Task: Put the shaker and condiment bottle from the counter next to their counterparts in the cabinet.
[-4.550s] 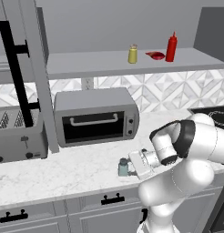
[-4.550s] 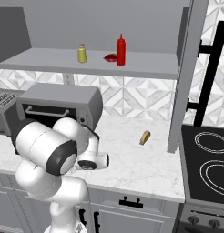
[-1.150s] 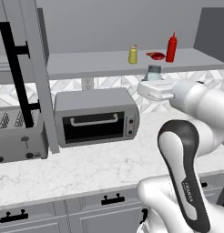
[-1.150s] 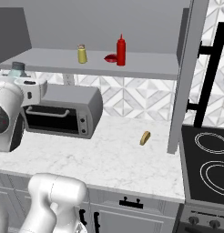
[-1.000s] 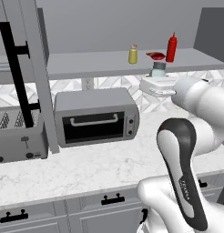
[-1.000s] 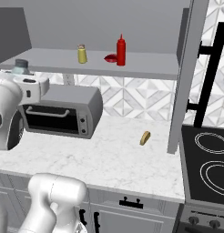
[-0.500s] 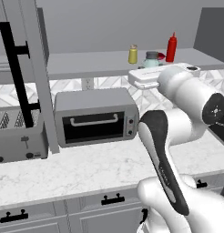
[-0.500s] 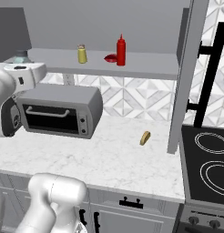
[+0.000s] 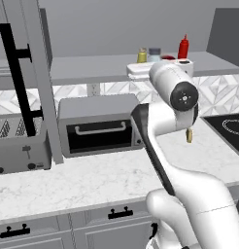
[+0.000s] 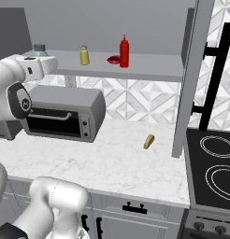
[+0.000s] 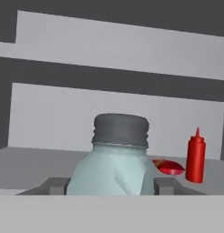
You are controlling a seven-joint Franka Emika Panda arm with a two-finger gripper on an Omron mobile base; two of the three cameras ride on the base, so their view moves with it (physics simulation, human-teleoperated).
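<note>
Bottle [image 10: 124,51] is upright on the cabinet shelf [image 10: 149,70], just beside the flat red thing [image 10: 114,59], so I'd call that half done. Shaker [image 11: 114,164] sits between the finger tips [image 11: 53,185] in the hand view, jaws clamped on it. Gripper [image 9: 154,68] holds it out in front of the shelf, still short of the yellow shaker [image 9: 142,55]. I can't tell if its base touches the shelf. Left, by my read: set it down beside the yellow one, release, back out. A small tan item [image 10: 148,141] lies on the counter [image 10: 112,163].
</note>
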